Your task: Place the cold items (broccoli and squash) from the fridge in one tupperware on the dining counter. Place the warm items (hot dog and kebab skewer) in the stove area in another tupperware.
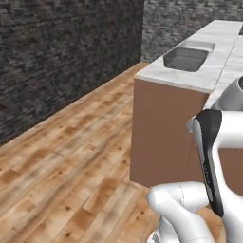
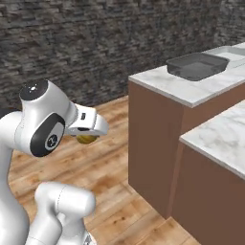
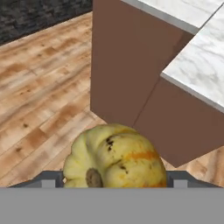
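A round yellow-orange squash (image 3: 116, 157) with pale ribs sits between my gripper's (image 3: 114, 177) fingers, held in the air above the wooden floor. In the right base view the gripper (image 2: 87, 137) hangs left of the counters with the squash (image 2: 85, 140) showing beneath the hand. The dining counter (image 2: 165, 82) (image 1: 187, 79), white marble over a brown base, lies ahead. A dark grey tupperware (image 2: 196, 66) (image 1: 186, 58) rests on its near end. A clear pale tupperware (image 2: 232, 50) (image 1: 201, 45) lies just behind it. Broccoli, fridge, hot dog, kebab skewer and stove area are out of view.
A shorter marble-topped island (image 2: 217, 136) (image 3: 199, 65) stands beside the dining counter, closer to me on the right. A dark stone wall (image 1: 61, 57) runs along the left and back. Open wooden floor (image 1: 66, 161) stretches to the left of the counters.
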Available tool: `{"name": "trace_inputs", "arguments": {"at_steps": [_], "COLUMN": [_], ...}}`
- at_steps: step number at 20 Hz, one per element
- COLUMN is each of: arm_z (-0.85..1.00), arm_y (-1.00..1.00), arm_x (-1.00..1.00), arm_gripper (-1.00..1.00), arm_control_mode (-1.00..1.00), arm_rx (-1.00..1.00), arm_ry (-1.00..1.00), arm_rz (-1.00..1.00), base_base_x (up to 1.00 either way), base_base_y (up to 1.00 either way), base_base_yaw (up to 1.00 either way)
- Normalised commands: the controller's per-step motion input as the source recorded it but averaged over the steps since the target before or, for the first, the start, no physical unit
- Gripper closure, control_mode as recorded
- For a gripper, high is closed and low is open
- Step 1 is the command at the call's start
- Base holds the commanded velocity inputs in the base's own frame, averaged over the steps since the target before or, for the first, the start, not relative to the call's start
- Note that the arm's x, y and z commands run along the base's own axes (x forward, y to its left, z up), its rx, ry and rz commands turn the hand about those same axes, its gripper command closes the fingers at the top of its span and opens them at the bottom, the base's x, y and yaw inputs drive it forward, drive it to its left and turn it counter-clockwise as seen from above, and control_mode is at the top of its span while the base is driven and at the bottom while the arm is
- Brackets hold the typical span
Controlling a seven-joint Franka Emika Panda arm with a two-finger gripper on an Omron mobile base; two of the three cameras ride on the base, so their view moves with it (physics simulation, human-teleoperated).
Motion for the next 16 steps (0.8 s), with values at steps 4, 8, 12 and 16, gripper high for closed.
{"name": "trace_inputs", "arguments": {"at_steps": [4,8,12,16], "arm_z": [0.0,0.0,0.0,0.0], "arm_y": [0.0,0.0,0.0,0.0], "arm_x": [0.0,0.0,0.0,0.0], "arm_gripper": [1.0,1.0,1.0,1.0], "arm_control_mode": [1.0,1.0,1.0,1.0], "arm_rx": [0.0,0.0,0.0,0.0], "arm_ry": [0.0,0.0,0.0,0.0], "arm_rz": [0.0,0.0,0.0,0.0], "base_base_x": [0.66,0.67,0.65,0.65], "base_base_y": [1.0,1.0,1.0,1.0], "base_base_yaw": [-0.43,-0.42,-0.4,-0.39]}}
